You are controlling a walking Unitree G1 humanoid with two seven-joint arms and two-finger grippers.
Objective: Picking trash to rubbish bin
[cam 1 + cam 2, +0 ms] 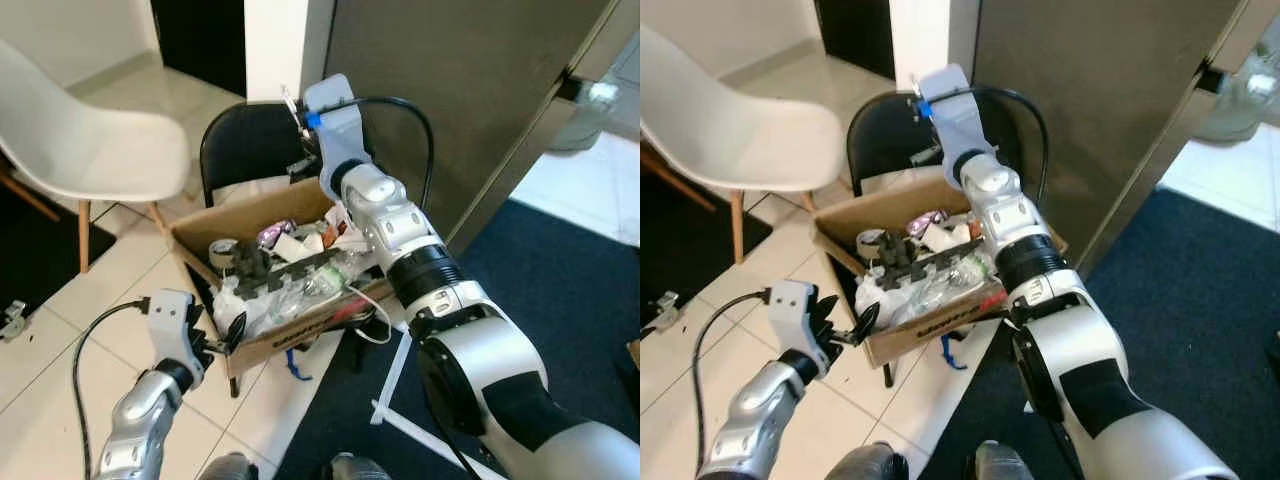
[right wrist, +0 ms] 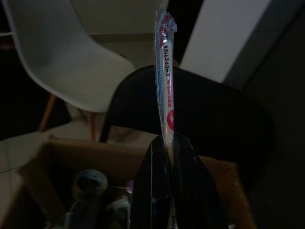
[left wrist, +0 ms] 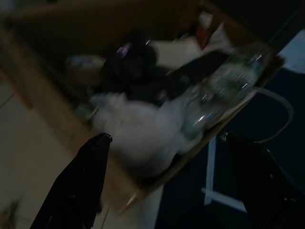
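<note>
Your right gripper point(image 2: 167, 143) is pinched tight on a thin white wrapped pair of chopsticks with red lettering and a clear crinkled wrapper point(image 2: 164, 71). The chopsticks' long axis runs straight on from the 2 black fingers point(image 2: 151, 186), their free end pointing away from the wrist, toward the black chair back point(image 2: 209, 105). From the head views the chopsticks show as a slim sliver sticking up and back past the wrist housing, above the far edge of the open brown cardboard box point(image 1: 200, 235).

That box sits on the seat of the black metal-framed chair point(image 1: 880, 135) and is heaped with rubbish: a roll of tape point(image 1: 870, 240), a crumpled clear plastic bottle point(image 3: 228, 81), white plastic bags point(image 1: 245, 300) and dark scraps (too jumbled to sort out further).

Your left gripper point(image 1: 225, 340) hangs low by the box's near corner, fingers point(image 3: 81, 181) spread wide apart and holding nothing. A white moulded chair with wooden legs point(image 1: 80, 130) stands to the left on the tiled floor point(image 1: 40, 340); a dark blue carpet point(image 1: 560, 270) lies to the right.
</note>
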